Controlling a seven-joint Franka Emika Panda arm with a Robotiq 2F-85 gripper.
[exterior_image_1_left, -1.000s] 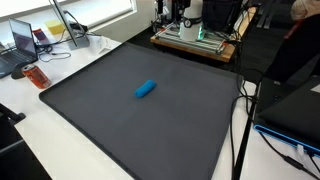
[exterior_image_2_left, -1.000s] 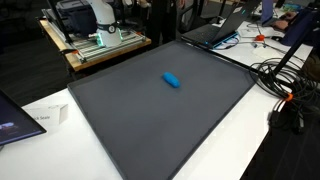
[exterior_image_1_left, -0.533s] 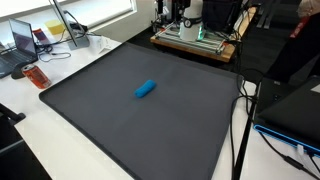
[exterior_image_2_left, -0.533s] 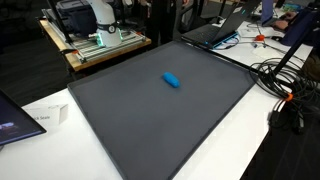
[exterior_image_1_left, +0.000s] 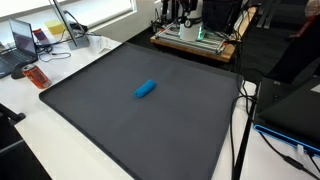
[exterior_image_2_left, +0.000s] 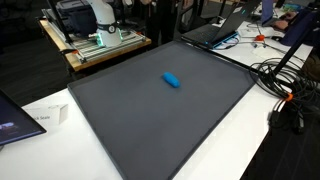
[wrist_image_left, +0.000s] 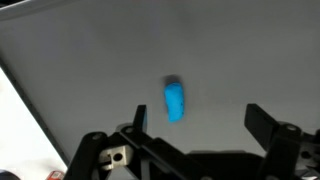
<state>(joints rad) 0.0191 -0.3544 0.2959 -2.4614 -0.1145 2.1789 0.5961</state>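
A small blue cylinder-like object (exterior_image_1_left: 146, 89) lies on a large dark grey mat (exterior_image_1_left: 120, 120), a little past its middle; both exterior views show it (exterior_image_2_left: 172, 79). In the wrist view the blue object (wrist_image_left: 175, 101) lies lengthwise on the mat (wrist_image_left: 80, 50), above and slightly left of the gap between the jaws. My gripper (wrist_image_left: 200, 122) is open and empty, well above the mat and touching nothing. The gripper does not show clearly in either exterior view.
A wooden stand with green-lit equipment (exterior_image_1_left: 200, 38) is at the mat's far edge, also seen from the other side (exterior_image_2_left: 100, 45). A laptop (exterior_image_1_left: 22, 40) and an orange item (exterior_image_1_left: 37, 75) lie beside the mat. Cables (exterior_image_2_left: 285, 85), another laptop (exterior_image_2_left: 215, 30) and a small white box (exterior_image_2_left: 45, 118) surround it.
The blue object has not moved. Dark parts at the top edge of an exterior view have shifted slightly.
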